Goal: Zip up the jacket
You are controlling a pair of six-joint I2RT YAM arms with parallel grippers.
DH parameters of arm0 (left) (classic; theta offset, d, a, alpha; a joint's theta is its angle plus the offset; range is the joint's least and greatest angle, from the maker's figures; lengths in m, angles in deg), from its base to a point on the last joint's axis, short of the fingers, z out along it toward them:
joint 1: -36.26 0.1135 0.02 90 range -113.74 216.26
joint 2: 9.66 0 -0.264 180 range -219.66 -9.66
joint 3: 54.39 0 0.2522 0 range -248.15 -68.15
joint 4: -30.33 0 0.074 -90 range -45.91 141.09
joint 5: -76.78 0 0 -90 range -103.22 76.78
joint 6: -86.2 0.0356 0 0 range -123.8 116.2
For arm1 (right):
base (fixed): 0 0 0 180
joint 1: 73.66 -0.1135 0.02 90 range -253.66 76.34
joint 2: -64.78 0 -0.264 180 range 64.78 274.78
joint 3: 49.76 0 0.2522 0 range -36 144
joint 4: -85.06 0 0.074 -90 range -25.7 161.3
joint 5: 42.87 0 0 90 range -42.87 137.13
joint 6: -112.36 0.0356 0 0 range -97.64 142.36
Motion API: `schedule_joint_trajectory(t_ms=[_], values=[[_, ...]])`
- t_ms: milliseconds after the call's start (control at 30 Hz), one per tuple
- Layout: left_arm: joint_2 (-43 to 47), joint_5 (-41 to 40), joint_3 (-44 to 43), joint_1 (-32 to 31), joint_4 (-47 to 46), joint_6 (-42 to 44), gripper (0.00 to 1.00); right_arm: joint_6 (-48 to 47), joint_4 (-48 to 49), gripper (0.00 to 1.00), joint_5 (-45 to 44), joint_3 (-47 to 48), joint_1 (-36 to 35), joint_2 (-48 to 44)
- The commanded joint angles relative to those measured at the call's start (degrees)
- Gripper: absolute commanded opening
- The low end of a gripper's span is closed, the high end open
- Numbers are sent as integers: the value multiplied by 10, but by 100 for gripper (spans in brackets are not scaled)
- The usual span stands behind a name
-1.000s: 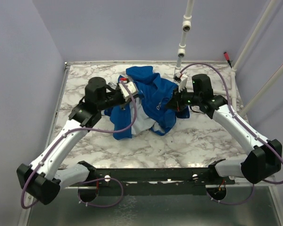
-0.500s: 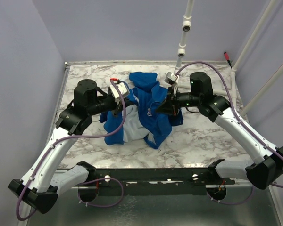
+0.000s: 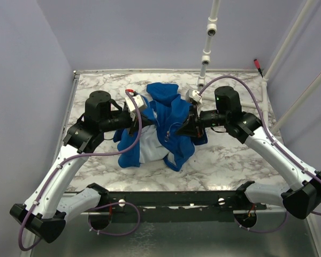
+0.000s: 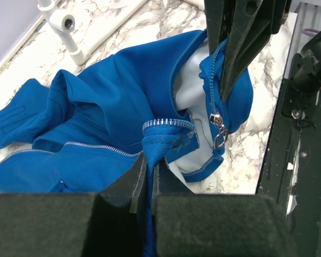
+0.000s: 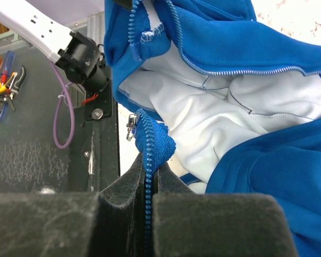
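The royal-blue jacket point(image 3: 168, 120) hangs bunched between my two grippers above the marble table, its pale lining point(image 5: 230, 115) showing and its front unzipped. My left gripper point(image 3: 143, 115) is shut on a blue fabric edge point(image 4: 152, 147) beside one row of zipper teeth. My right gripper point(image 3: 189, 124) is shut on the other zipper tape point(image 5: 155, 142), just above the metal slider point(image 5: 131, 126). In the left wrist view the slider and its pull point(image 4: 218, 131) hang under the right gripper's fingers point(image 4: 241, 48).
A white pipe post point(image 3: 206, 51) stands at the back of the marble table point(image 3: 230, 160). A black rail point(image 3: 176, 199) runs along the near edge. Hand tools point(image 5: 5, 80) lie off the table in the right wrist view.
Both grippers have drawn closer together, still holding the jacket. The jacket has bunched into a narrower, hanging bundle, and the left arm's elbow has swung out to the left.
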Motion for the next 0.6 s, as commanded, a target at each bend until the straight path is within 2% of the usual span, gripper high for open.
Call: schedule_joint_trajectory(t_ms=[0, 200, 567], values=[[3, 46, -9, 1, -17, -21, 0, -42, -9, 1, 22, 21, -14, -2], [2, 88, 2, 1, -31, -41, 0, -92, 4, 1, 27, 12, -20, -11], [6, 56, 21, -3, -46, -57, 0, -93, -31, 1, 9, 69, -30, 24]])
